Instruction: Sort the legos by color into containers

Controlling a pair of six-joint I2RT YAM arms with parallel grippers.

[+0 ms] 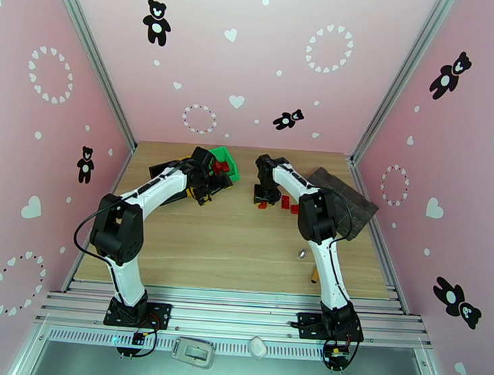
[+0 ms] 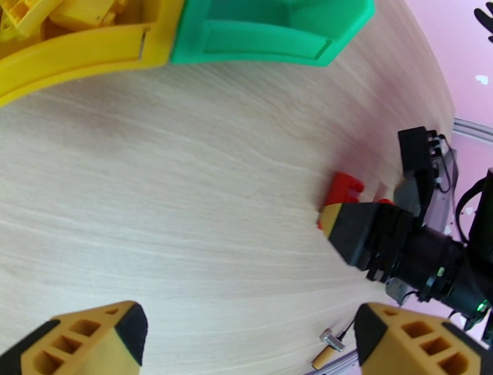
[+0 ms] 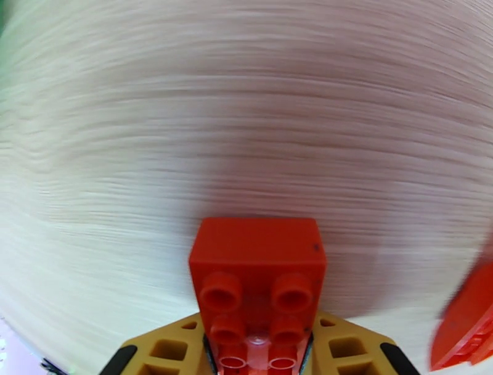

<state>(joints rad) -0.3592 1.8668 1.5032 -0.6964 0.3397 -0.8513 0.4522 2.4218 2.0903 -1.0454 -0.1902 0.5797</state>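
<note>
My right arm (image 1: 316, 217) comes up from lower right of the top view, elbow bent, wrist tipped down at centre frame. Right gripper (image 3: 259, 358) is clenched on a red lego (image 3: 257, 271), studs facing the wrist camera, a pad on each side, blurred wood table (image 3: 246, 123) behind. More red legos (image 1: 285, 202) lie just beside it. My left arm (image 1: 152, 192) bends in from lower left toward upper centre. Left gripper (image 2: 246, 336) is spread wide, nothing between the fingers, over bare wood near the yellow bin (image 2: 74, 55) and green bin (image 2: 271, 37) at top of the wrist view, yellow legos (image 2: 37, 12) inside the yellow one
</note>
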